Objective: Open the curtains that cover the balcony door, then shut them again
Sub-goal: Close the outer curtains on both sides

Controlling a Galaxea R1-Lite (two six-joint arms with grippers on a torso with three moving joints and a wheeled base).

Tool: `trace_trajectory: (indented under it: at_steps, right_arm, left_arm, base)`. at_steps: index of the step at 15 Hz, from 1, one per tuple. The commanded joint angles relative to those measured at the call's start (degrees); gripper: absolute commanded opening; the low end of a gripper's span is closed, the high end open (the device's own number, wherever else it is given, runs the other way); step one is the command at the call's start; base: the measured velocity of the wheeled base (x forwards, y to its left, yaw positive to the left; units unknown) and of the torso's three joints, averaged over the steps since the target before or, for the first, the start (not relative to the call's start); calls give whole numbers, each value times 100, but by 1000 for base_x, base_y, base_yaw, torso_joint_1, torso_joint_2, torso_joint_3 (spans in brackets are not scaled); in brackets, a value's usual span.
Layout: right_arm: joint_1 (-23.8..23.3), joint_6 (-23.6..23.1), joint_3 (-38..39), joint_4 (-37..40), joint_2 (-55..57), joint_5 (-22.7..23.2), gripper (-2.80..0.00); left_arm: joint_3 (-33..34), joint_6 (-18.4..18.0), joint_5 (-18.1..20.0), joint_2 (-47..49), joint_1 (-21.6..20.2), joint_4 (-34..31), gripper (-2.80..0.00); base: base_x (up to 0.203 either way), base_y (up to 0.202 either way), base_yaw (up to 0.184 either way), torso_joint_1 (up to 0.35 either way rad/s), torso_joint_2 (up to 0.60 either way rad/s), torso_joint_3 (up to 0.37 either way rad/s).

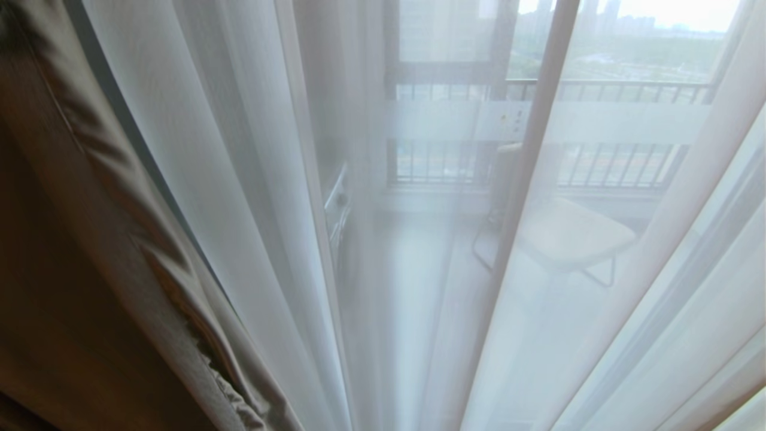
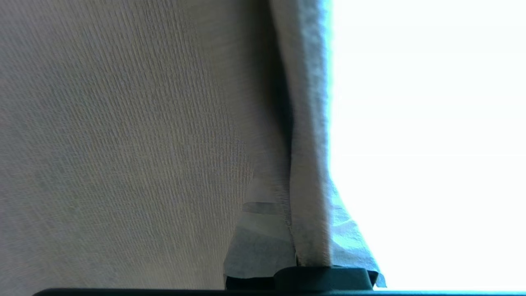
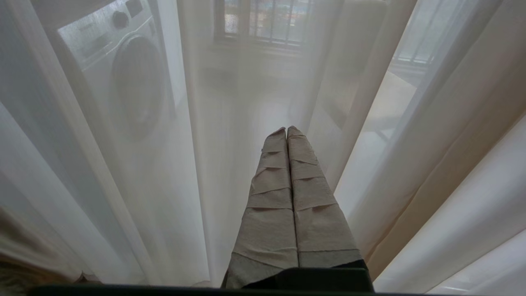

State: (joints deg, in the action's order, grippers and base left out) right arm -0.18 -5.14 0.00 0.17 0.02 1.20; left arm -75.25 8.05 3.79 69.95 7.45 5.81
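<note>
The curtains hang across the whole head view. The thin white sheers (image 1: 251,197) are drawn over the glass, and the heavy brown drape (image 1: 90,197) is bunched at the left. Through the sheers the balcony door (image 1: 443,120) shows dimly as black frames with a frosted white band. In the left wrist view my left gripper (image 2: 308,234) is shut on the drape's hemmed edge (image 2: 308,123), its taped fingers (image 2: 259,238) on either side of the fold. My right gripper (image 3: 286,129) is shut and empty, pointing at the sheers (image 3: 431,144) without gripping them. Neither arm shows in the head view.
Behind the sheers stand a white washing machine (image 3: 123,78) on the left and a folding chair (image 1: 568,233) on the balcony floor. A barred railing (image 1: 604,90) and the city lie beyond.
</note>
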Motion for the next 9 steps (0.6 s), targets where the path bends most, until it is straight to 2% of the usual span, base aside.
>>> trace_trajectory:
  at_steps: [1,9]
  right_arm:
    - [1,-4,0,8,-2,3,-280]
    - [1,-13,0,0,-2,3,-280]
  left_arm:
    - [175,11,-15,-111,366,-14,-280]
    - [414,4,-24,-131,1116,-10,-280]
  base:
    - [0,0,0,0,0,0]
    - [0,0,0,0,0,0]
